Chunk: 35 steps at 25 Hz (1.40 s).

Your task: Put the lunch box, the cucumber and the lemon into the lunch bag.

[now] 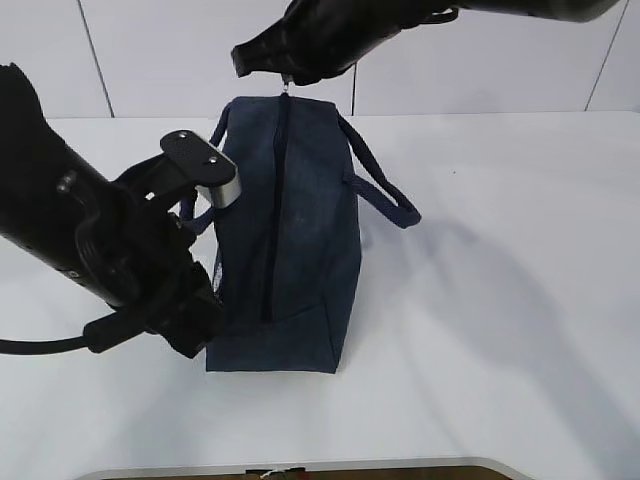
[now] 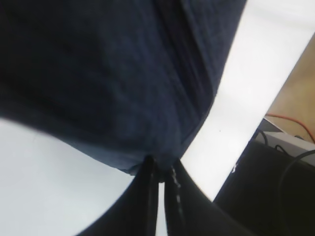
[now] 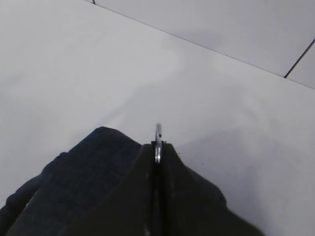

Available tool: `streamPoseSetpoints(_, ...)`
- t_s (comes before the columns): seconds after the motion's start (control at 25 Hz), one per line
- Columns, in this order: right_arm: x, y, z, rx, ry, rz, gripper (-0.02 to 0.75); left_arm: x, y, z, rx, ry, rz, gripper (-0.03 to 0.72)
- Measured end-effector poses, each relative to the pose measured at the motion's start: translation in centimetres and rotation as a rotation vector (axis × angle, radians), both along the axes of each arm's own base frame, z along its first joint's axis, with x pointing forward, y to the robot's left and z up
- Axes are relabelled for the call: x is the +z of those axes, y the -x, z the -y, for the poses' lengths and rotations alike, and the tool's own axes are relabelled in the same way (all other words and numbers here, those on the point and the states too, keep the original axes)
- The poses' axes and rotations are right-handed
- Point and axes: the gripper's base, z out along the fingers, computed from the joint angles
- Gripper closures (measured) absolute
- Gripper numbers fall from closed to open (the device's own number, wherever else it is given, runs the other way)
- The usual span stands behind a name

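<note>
The dark navy lunch bag (image 1: 300, 250) stands on the white table (image 1: 500, 300), and its zipper (image 1: 272, 250) runs as a closed line along the top and down the near end. My right gripper (image 1: 287, 80) is above the bag's far end, shut on the metal ring pull (image 3: 158, 135). My left gripper (image 2: 160, 171) is shut on the bag's fabric (image 2: 123, 88) at its lower near-left edge, and the fingertips (image 2: 149, 169) pinch the cloth. The lunch box, the cucumber and the lemon are out of view.
One loop handle (image 1: 385, 190) hangs off the bag's right side, another (image 1: 200, 212) on the left behind my left arm. A white tiled wall (image 1: 180, 50) rises behind the table. In the left wrist view, dark equipment and cables (image 2: 285, 147) lie beyond the table's edge.
</note>
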Motion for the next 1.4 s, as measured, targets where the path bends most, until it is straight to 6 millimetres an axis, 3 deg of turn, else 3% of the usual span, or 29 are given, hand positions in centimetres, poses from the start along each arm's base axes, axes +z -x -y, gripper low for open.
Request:
streamPoseSetpoints(0.24, -0.2, -1.7, 0.8, -0.042, 0.007, -0.012, 0.734, 0.1, 0.0, -0.2, 0.002, -0.014, 0.006, 0.708)
streamPoseSetpoints(0.56, -2.2, -3.4, 0.4, -0.06, 0.015, -0.042, 0.733, 0.0, 0.3, -0.3, -0.004, -0.027, -0.022, 0.708)
streamPoseSetpoints(0.96, -3.4, -4.3, 1.2, -0.093, 0.014, -0.085, 0.733, 1.4, 0.9, -0.7, -0.004, -0.018, -0.015, 0.708)
streamPoseSetpoints(1.4, -3.9, -4.0, 1.4, -0.122, -0.012, -0.178, 0.733, 1.1, 0.9, -0.8, 0.015, -0.029, -0.027, 0.706)
